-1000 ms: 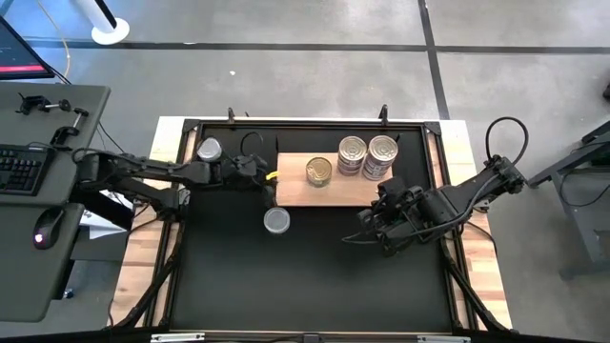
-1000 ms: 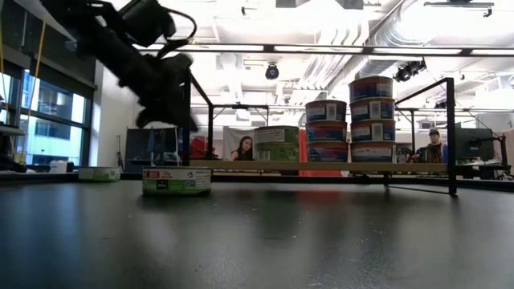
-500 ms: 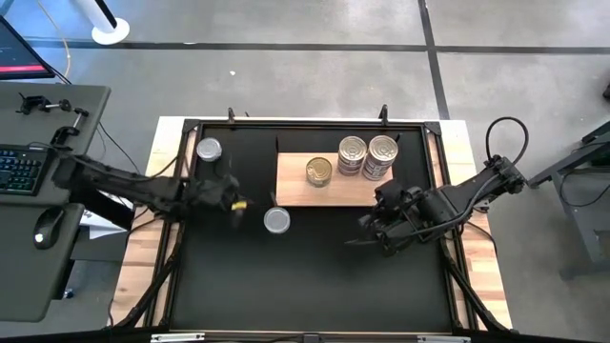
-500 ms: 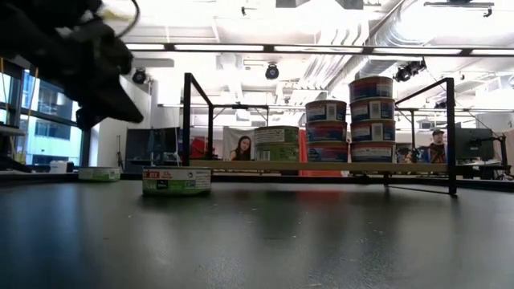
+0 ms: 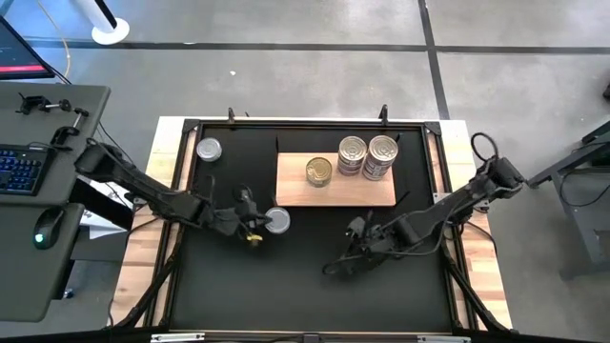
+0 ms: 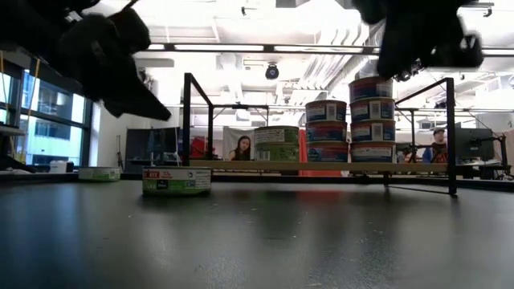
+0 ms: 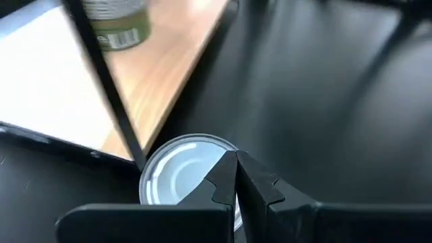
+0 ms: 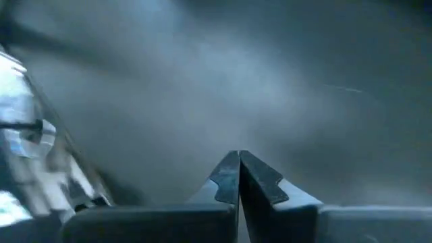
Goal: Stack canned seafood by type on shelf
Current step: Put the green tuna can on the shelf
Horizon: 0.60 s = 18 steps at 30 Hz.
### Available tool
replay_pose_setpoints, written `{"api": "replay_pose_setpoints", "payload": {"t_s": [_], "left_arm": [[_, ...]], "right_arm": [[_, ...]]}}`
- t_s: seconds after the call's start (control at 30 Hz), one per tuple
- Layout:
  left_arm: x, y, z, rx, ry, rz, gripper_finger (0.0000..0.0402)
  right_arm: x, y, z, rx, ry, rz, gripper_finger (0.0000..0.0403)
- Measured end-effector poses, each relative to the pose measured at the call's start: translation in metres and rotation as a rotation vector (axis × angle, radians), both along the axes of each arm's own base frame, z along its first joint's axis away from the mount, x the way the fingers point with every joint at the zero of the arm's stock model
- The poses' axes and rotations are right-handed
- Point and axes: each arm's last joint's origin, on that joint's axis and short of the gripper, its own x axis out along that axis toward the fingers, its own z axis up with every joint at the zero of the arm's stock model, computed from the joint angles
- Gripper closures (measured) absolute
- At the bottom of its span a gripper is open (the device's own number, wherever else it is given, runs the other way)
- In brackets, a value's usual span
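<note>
We see a pale tan wooden shelf (image 5: 335,181) on a black mat (image 5: 305,276). The tins (image 5: 365,155) stacked on it have silver lids and blue-and-white labels; a single tin (image 5: 319,171) has a gold lid and green label. The tin (image 5: 277,221) on the mat is silver-topped.

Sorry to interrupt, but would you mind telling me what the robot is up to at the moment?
It is stacking tins by type on the wooden shelf. Two stacks and a single green-labelled tin already stand there. The left gripper, fingers shut and holding nothing, is right beside a loose tin on the mat in front of the shelf. Another tin sits at the far left. The right gripper, also shut and empty, hangs over bare mat.
</note>
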Motion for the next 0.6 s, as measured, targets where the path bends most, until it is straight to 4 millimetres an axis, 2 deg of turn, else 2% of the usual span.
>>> {"api": "replay_pose_setpoints", "payload": {"t_s": [0.07,0.17,0.37,0.6], "left_arm": [[0.008,-0.003,-0.006,0.040,0.036,-0.016,0.0401],[0.019,-0.005,-0.016,0.079,0.085,0.001,0.0401],[0.038,-0.009,-0.032,0.128,0.143,0.068,0.0401],[0.045,-0.013,-0.043,0.074,0.211,0.179,0.0402]], "right_arm": [[0.003,-0.002,-0.014,0.006,-0.074,-0.038,0.0403],[0.003,-0.006,-0.023,-0.054,-0.148,-0.082,0.0403],[0.007,-0.015,-0.024,-0.180,-0.192,-0.086,0.0403],[0.019,-0.016,-0.015,-0.197,-0.301,-0.012,0.0403]]}}
